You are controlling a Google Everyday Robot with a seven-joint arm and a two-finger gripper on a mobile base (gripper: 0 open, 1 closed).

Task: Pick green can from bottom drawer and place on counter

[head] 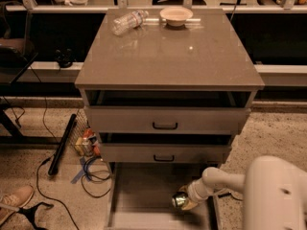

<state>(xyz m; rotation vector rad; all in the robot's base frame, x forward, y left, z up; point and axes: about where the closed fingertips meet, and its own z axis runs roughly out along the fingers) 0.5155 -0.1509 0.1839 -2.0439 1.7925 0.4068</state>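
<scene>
The bottom drawer (139, 190) is pulled out at the foot of the cabinet. The small shiny green can (179, 200) is over its right side, near the front. My gripper (184, 203) reaches in from the lower right and is shut on the can, holding it a little above the drawer floor. The white arm (225, 180) runs back to the robot body at the lower right. The counter (168, 56) is the wide glossy top of the cabinet, above the two upper drawers.
A clear plastic bottle (128, 21) lies at the counter's back left and a pale bowl (176, 15) at the back middle. The two upper drawers (165, 121) stand slightly open above my gripper. Cables, a black bar (62, 145) and small items lie on the floor to the left.
</scene>
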